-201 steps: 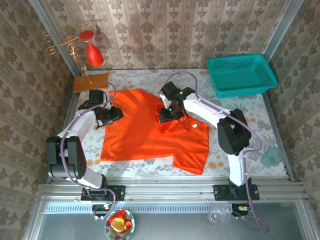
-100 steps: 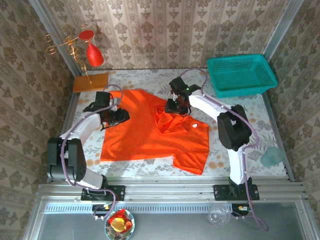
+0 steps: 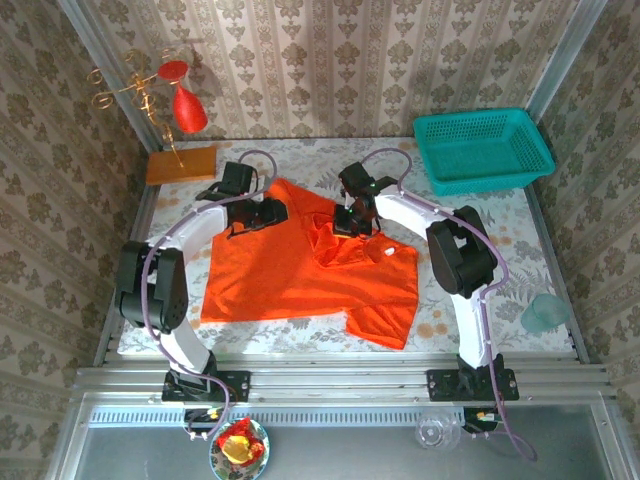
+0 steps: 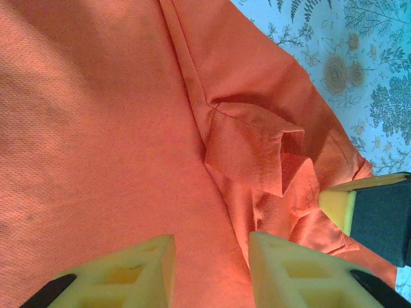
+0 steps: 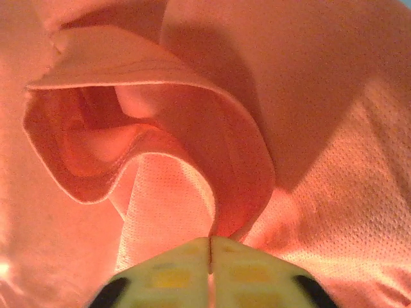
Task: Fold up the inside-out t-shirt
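The bright orange-red t-shirt lies spread on the flowered table, bunched up near its far middle. My left gripper hovers open over the shirt's far left part; in the left wrist view its yellow fingers straddle flat cloth beside a puckered seam. My right gripper is shut on a raised fold of the shirt, the cloth pinched between its closed tips. One right finger shows at the edge of the left wrist view.
A teal basket stands at the back right. An orange-brown wooden block and a red ornament on a gold stand sit at the back left. A pale green cup is at the right edge.
My left gripper has travelled right and slightly farther across the shirt, toward the right gripper. The right gripper moved sideways and down and closed on the fold.
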Controlling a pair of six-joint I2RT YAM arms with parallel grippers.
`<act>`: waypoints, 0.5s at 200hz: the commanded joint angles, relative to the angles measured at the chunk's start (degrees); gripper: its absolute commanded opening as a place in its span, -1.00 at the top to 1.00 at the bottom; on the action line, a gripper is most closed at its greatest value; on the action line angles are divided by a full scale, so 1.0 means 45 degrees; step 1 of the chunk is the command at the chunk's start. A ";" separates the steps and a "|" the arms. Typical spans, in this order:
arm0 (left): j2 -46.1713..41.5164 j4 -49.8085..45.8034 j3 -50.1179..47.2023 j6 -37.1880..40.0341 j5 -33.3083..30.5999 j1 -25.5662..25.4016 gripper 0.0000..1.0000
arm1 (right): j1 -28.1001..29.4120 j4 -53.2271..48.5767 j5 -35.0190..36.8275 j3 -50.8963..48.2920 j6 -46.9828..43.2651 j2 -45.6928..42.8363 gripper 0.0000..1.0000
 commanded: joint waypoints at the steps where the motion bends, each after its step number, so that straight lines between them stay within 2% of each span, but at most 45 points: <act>1: -0.0240 -0.0348 0.0392 -0.0142 -0.0377 0.0023 0.27 | 0.0376 -0.0068 -0.0322 0.0479 -0.0024 -0.0152 1.00; 43: -0.0904 -0.0805 0.0273 0.0371 -0.0641 0.0529 0.27 | 0.1828 -0.0234 -0.0399 0.0446 0.0028 -0.0833 1.00; 90: -0.0673 -0.0875 0.0275 0.0834 -0.0205 0.0719 0.27 | 0.3827 -0.0558 -0.1626 0.0954 -0.0788 -0.0723 1.00; 100: -0.0491 -0.0864 0.0323 0.0907 0.0010 0.0719 0.27 | 0.3926 -0.0644 -0.2009 0.0866 -0.0972 -0.0817 0.68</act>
